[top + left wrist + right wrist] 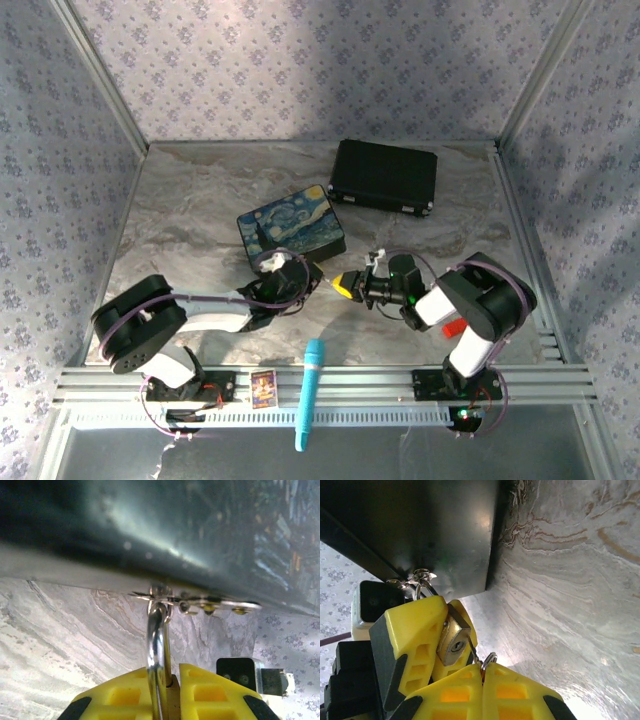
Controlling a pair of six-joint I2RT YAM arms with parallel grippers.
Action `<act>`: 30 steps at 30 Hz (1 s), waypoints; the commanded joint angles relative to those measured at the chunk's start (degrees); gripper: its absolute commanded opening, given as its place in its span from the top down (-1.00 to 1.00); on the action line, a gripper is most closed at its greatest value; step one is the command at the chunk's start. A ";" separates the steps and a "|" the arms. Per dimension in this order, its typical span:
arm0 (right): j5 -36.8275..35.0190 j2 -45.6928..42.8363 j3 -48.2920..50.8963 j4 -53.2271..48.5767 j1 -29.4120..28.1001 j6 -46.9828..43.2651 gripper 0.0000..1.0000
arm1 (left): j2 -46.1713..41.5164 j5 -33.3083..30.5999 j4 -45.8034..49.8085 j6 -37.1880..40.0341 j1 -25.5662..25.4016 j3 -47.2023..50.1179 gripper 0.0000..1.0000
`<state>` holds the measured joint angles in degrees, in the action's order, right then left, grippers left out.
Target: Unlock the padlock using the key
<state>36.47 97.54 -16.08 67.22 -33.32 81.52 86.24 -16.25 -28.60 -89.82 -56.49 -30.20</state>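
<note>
Brass padlock, lower left of the right wrist view, is clamped by the left gripper. The right gripper pinches the key at the keyhole. Twist off-axis and that key could slip or bend!

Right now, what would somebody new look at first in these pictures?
Probably the two yellow-fingered hands tip to tip mid-table: the left hand pinches a tiny brass padlock, and the right hand holds the key at its keyhole. Just beyond them sits a box painted like Starry Night, the padlock's shackle through its latch.
</note>
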 commanded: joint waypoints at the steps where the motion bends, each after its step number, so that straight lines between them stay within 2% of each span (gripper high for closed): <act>1: 0.38 2.10 -1.75 6.07 -0.94 2.41 1.00 | -1.35 0.36 -0.62 -4.06 0.06 -0.12 0.91; 18: -4.21 3.28 2.76 12.49 -1.10 5.02 1.00 | -2.56 -1.77 2.98 -4.79 0.24 -0.57 0.91; 30: -6.60 3.59 0.34 12.50 -3.61 3.37 1.00 | -0.22 0.83 -1.74 -6.65 0.15 -0.39 0.91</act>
<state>31.64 101.73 -14.61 77.49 -36.75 85.95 85.01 -17.47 -26.59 -92.51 -56.23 -30.17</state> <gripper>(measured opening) 0.052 0.129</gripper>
